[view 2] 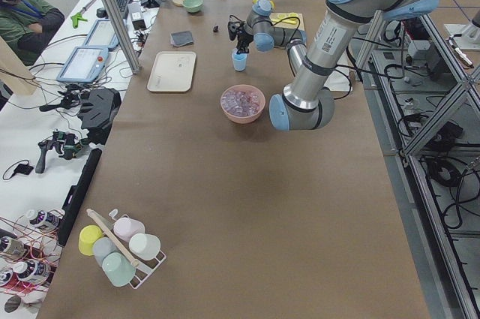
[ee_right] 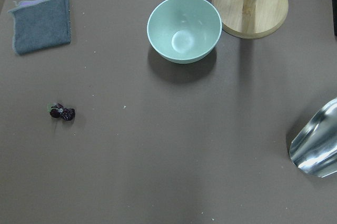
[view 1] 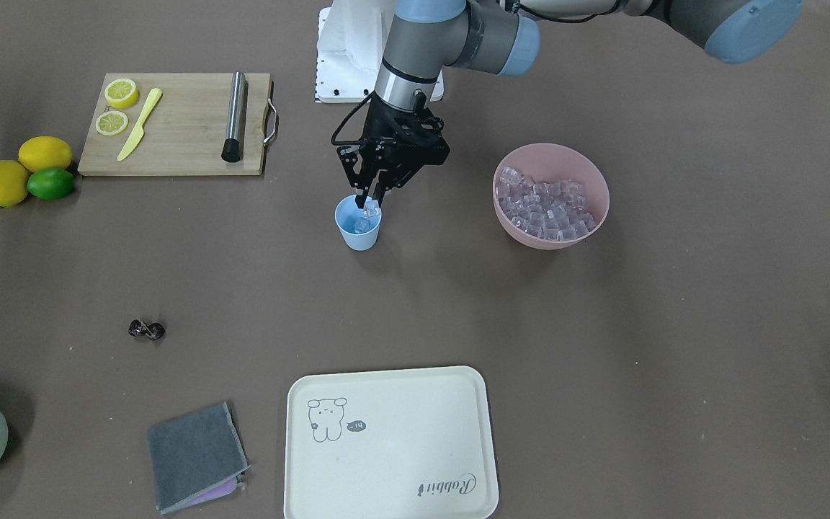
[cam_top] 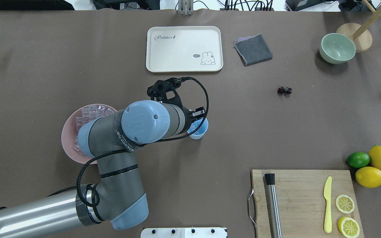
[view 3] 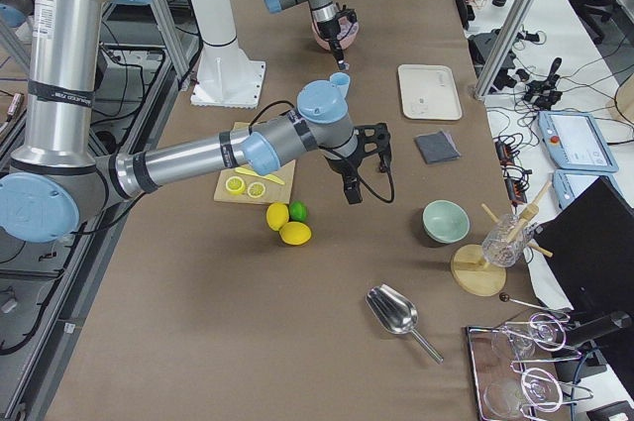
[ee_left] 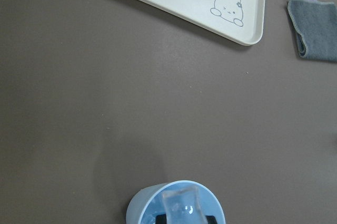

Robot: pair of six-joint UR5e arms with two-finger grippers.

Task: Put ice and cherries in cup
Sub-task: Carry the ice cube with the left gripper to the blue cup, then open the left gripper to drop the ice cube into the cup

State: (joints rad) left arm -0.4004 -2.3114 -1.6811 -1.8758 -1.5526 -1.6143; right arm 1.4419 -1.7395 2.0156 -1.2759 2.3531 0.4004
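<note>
A brown table (view 1: pixel 602 324) carries everything. The left arm (cam_top: pixel 121 132) reaches across its middle, passing over part of a pink bowl (view 1: pixel 555 155). The right arm (view 3: pixel 198 156) shows only in the side view, stretched out over the table's other end. A wooden cutting board (view 1: pixel 177 137) lies on the robot's right side, with two lemon slices, a yellow knife and a metal rod on it. A cream tray (view 1: pixel 400 447) with a rabbit drawing sits at the far edge from the robot. The pink bowl is heaped with ice (view 1: pixel 545 205). A pale green bowl (ee_right: pixel 163 23) stands near a wooden stand, and a folded grey cloth (view 1: pixel 195 454) lies beside the tray. Two lemons (view 1: pixel 45 153) and a lime (view 1: pixel 50 184) sit touching one another just beside the board. The light blue cup (view 1: pixel 357 234) stands upright mid-table, between the pink bowl and the board, with some ice already inside. The left gripper (view 1: pixel 370 205) hangs directly over the cup's mouth, its fingers pinching one clear ice cube (ee_left: pixel 181 208) just above the rim. The right gripper (view 3: pixel 350 195) hangs above the table, and I cannot tell whether its fingers are spread or pressed together. The cherries (view 1: pixel 146 330) lie on the bare table, well apart from the cup, between the board and the cloth.
</note>
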